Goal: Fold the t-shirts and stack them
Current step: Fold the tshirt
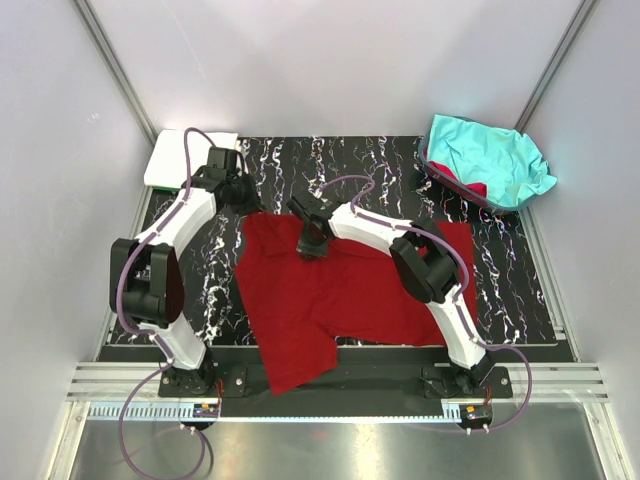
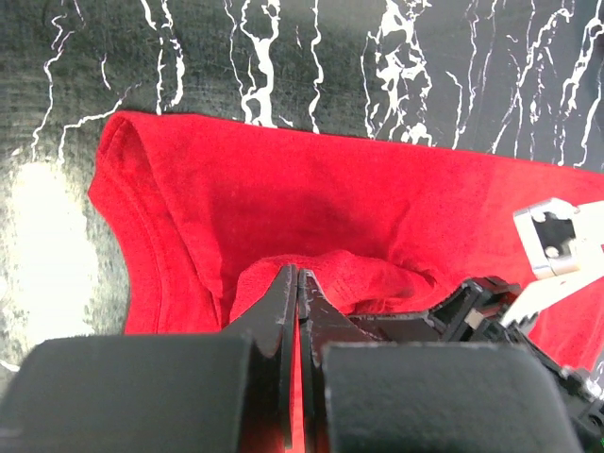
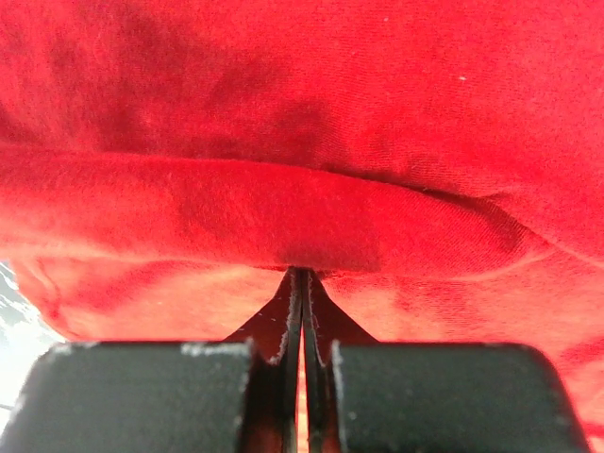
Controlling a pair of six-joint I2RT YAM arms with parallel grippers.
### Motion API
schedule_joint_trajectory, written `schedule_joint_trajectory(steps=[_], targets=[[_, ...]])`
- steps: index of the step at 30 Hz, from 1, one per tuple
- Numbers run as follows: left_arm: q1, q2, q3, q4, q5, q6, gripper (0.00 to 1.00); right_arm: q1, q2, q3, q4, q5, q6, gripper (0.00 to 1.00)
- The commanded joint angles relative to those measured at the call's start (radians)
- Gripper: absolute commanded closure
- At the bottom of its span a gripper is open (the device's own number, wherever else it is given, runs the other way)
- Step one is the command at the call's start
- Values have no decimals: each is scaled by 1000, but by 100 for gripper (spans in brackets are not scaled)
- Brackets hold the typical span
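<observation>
My left tool (image 2: 298, 283) and right tool (image 3: 302, 279) each pinch the red shirt (image 1: 330, 295) thinly; uneven lifting could slip it.

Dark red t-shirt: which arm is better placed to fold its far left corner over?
Left, probably. The left pincer is shut on cloth near that corner of the dark red t-shirt; the right pincer pinches its far edge nearer the middle.

A robotics lab cell: white panel walls (image 1: 320, 70), aluminium frame rails (image 1: 340, 378).
</observation>
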Motion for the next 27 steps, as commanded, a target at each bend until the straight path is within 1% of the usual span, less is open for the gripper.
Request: schedule_joint_trajectory(steps=[1, 3, 7, 9, 11, 15, 21, 27], targets=[[2, -75, -15, 8, -7, 20, 100, 6, -81, 36, -28, -5, -102, 100], [2, -84, -21, -10, -10, 26, 100, 6, -102, 28, -32, -31, -127, 100], [2, -116, -67, -33, -7, 31, 100, 6, -141, 10, -37, -154, -202, 100], [1, -148, -90, -43, -2, 25, 100, 6, -158, -16, -38, -168, -214, 100], [-8, -187, -145, -46, 12, 14, 100, 6, -213, -73, -2, -191, -233, 100], [-21, -242, -194, -61, 19, 11, 100, 7, -233, -118, -2, -231, -257, 100], [-30, -306, -300, -73, 59, -6, 100, 6, -265, -216, 44, -281, -270, 100], [-60, -366, -383, -87, 93, -33, 100, 6, -291, -286, 72, -283, -274, 100]])
